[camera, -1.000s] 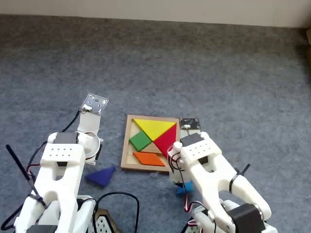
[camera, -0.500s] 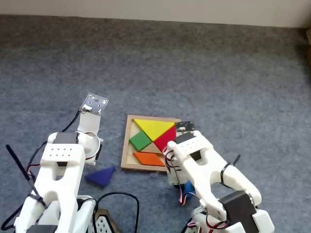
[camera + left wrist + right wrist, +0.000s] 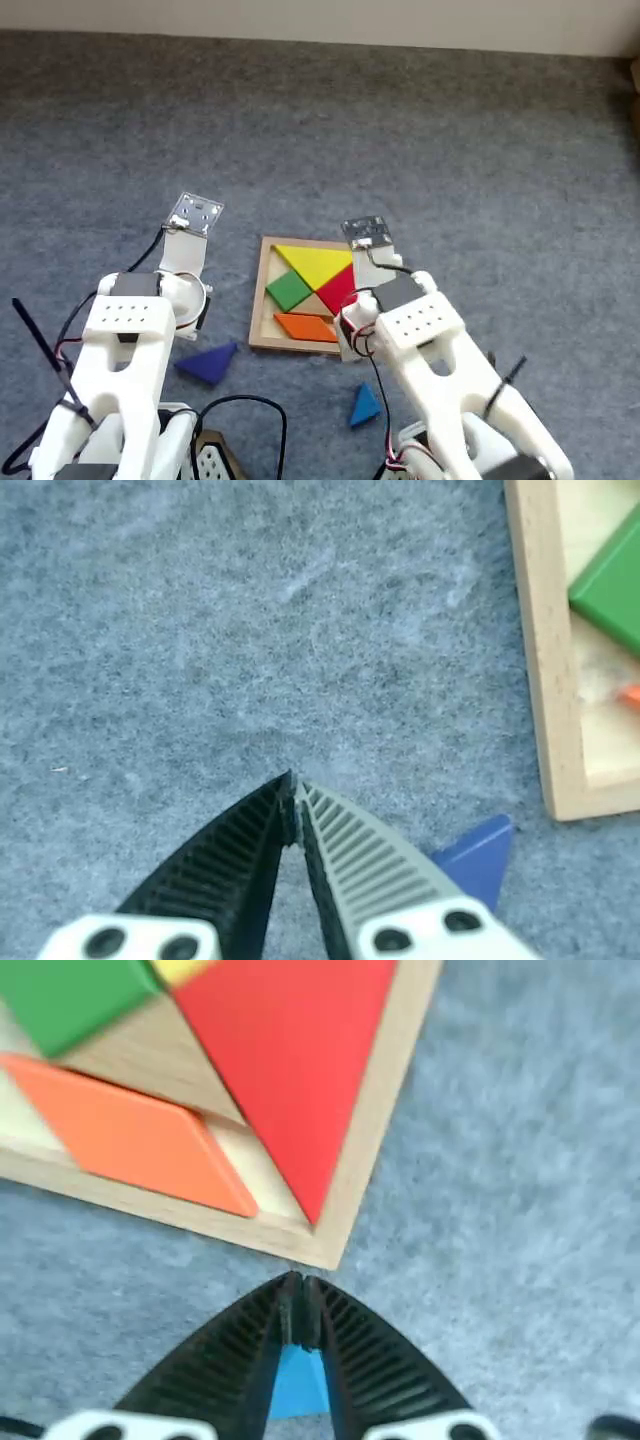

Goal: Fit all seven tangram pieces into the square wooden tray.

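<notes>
The square wooden tray (image 3: 256, 310) holds a yellow triangle (image 3: 318, 264), a green square (image 3: 288, 290), a red triangle (image 3: 340, 288), a plain wooden triangle and an orange parallelogram (image 3: 305, 326). On the carpet lie a dark blue triangle (image 3: 208, 363), left of the tray, and a small light blue triangle (image 3: 365, 405) in front of its near right corner. My right gripper (image 3: 298, 1282) is shut and empty, tips just off that tray corner (image 3: 368, 1110), with the light blue triangle (image 3: 298, 1380) behind the fingers. My left gripper (image 3: 291, 783) is shut over bare carpet, left of the tray and beyond the dark blue triangle (image 3: 480, 855).
Grey carpet covers the whole surface, with wide free room beyond and to the right of the tray. A plain wooden triangle lies inside the tray between the green square, red triangle and orange parallelogram. Cables hang from both arms near the front edge.
The right arm has swung left and stretched forward over the tray's near right corner, uncovering the light blue triangle. The left arm has kept still.
</notes>
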